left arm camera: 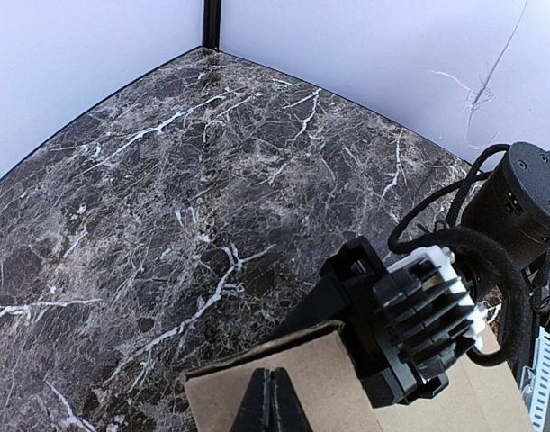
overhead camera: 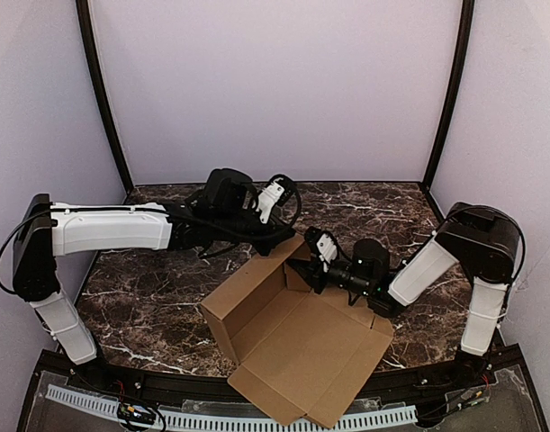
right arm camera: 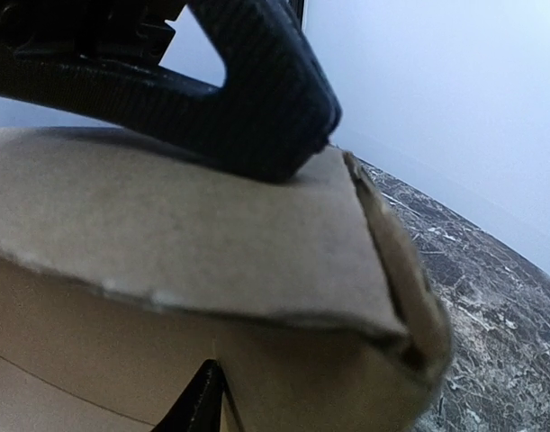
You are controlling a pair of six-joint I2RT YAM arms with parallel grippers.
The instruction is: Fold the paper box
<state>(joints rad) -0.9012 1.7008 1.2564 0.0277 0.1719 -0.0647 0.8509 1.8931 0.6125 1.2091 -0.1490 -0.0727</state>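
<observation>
Jaws, left gripper (overhead camera: 286,236), atop paper box (overhead camera: 297,346)

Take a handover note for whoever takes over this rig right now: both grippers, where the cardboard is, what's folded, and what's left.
Left gripper: shut, tip resting on the far upper corner of the brown corrugated cardboard box.
Right gripper: at that same corner, beside the left one. Its jaws are partly open; whether they are closing cannot be told.
Box: on the dark marble table, in the middle, toward the near edge.
Done: the left wall and the far wall stand up.
Left: the wide near panel lies open and the box is not closed.
</observation>
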